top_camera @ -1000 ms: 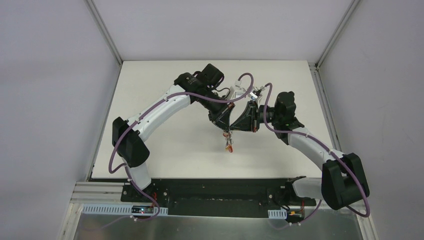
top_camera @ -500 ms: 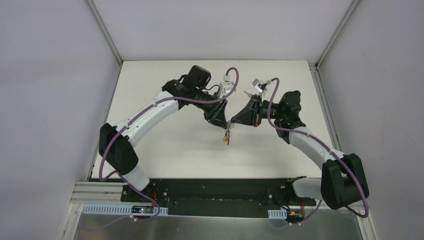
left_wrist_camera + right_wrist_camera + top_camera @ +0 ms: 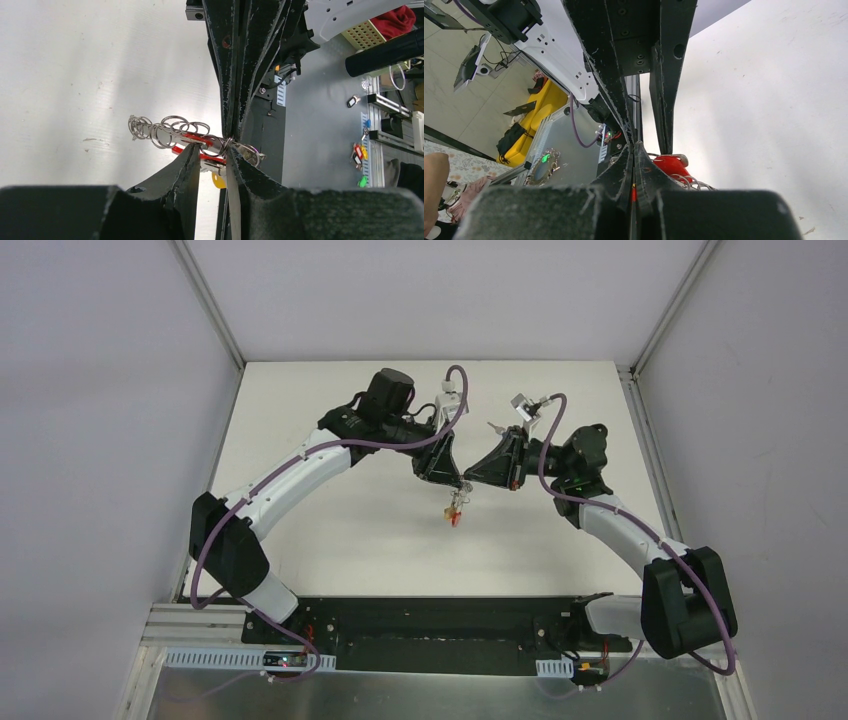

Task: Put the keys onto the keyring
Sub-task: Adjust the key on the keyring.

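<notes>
Left arm (image 3: 300, 465), right arm (image 3: 612, 523) tip to tip, keyring (image 3: 455, 508) dangling beneath, white table (image 3: 330, 540)

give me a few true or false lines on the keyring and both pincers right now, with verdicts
1. The right pincer is shut on the keyring. True.
2. The left pincer is clamped fully shut. False: its fingers stand apart, with the keyring passing between them.
3. The keyring lies alone in the far left corner of the table. False: it is at the tips of both pincers, near the table's middle.
4. A yellow tag shows just below the keyring's red half. True.
</notes>
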Tool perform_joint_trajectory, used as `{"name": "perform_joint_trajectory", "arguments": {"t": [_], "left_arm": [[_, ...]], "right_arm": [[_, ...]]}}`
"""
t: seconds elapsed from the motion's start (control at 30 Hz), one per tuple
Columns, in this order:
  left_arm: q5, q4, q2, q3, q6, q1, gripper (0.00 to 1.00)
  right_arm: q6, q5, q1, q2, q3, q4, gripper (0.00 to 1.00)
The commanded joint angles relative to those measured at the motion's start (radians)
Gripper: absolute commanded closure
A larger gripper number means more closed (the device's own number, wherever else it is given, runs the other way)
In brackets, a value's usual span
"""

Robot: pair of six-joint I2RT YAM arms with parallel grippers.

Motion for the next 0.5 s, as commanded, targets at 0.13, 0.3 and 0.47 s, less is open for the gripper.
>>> {"name": "perform_joint_trajectory", "arguments": {"t": [0.13, 0.3, 0.47], "left_arm": [[0.054, 0.049, -0.029, -0.014, -0.022, 0.012, 0.85], [0.070, 0.044, -0.031, -0.001, -0.025, 0.012, 1.00], [0.033, -0.065, -0.008, 0.084, -0.010, 0.012, 1.00]], "right_arm": [[0.021, -0.003, -0.008, -0.007, 0.004, 0.082, 1.00], [0.001, -0.007, -0.013, -0.001, -0.006, 0.080, 1.00], [-0.069, -0.019, -0.014, -0.001, -0.005, 0.007, 1.00]]}}
